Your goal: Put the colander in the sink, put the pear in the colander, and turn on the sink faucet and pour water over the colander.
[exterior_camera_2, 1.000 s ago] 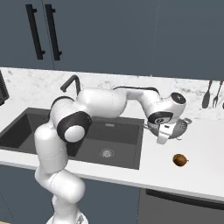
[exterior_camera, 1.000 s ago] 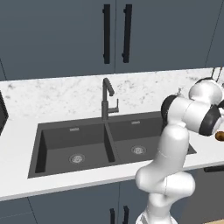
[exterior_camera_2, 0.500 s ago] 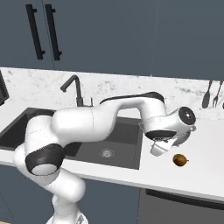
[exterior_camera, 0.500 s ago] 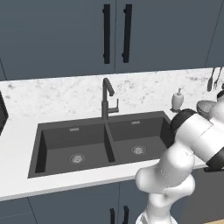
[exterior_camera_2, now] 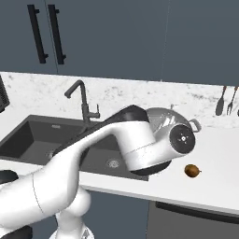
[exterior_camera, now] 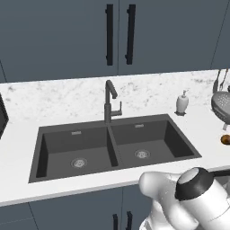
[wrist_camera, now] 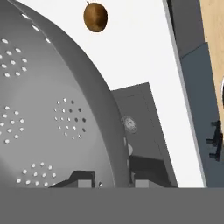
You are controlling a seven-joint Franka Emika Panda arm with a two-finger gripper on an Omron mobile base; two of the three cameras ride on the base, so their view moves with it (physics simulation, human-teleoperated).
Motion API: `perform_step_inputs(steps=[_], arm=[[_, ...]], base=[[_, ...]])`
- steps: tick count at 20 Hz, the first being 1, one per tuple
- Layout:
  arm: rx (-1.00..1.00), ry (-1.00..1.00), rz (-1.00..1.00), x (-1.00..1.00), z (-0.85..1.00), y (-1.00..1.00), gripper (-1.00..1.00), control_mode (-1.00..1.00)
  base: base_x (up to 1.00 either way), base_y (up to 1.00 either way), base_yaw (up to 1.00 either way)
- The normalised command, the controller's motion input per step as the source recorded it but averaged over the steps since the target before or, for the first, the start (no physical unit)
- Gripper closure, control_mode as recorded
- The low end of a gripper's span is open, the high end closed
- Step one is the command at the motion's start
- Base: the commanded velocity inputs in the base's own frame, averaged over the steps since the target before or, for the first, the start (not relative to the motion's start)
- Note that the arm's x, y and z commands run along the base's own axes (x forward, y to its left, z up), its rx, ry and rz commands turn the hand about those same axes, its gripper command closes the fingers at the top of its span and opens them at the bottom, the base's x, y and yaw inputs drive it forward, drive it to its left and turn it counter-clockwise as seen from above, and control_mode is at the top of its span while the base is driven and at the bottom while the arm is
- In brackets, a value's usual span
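Nearest to you in the hand view, your gripper (wrist_camera: 111, 179) is clamping the rim of the colander (wrist_camera: 52, 109), with one fingertip on each side of the metal wall; the jaws are standing nearly closed on that thin edge. The bowl is hanging tilted from the grip, lifted off the counter (exterior_camera_2: 214, 186), and in the right base view the colander (exterior_camera_2: 163, 119) is showing just behind the wrist, over the counter's edge beside the sink (exterior_camera_2: 32, 135).

The relation to mind: the right basin's drain (wrist_camera: 129, 124) is lying beyond and below the rim you are holding, so you are probably needing to carry the bowl sideways toward the faucet (exterior_camera_2: 83, 100) side, then lower it.

Farther out, the pear (wrist_camera: 95, 16) is sitting on the counter, well apart from the colander.
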Motion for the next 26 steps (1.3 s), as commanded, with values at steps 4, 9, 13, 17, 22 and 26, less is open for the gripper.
perform_step_inputs(steps=[4, 9, 13, 17, 22, 26], arm=[[-0.05, -0.08, -0.18, -0.95, 0.44, 1.00, 1.00, -1.00], [-0.12, -0.02, -0.19, -0.70, 0.32, 1.00, 1.00, -1.00], [-0.10, 0.03, -0.12, -0.49, 0.38, 1.00, 1.00, -1.00], [-0.01, 0.09, -0.09, -0.42, 0.41, 1.00, 1.00, -1.00], [0.01, 0.00, -0.22, -0.34, 0.37, 1.00, 1.00, -1.00], [0.01, 0.00, -0.27, -0.13, 0.29, 1.00, 1.00, -1.00]], base=[[0.00, 0.00, 0.00], [0.00, 0.00, 0.00], [0.00, 0.00, 0.00], [0.00, 0.00, 0.00], [0.00, 0.00, 0.00], [0.00, 0.00, 0.00]])
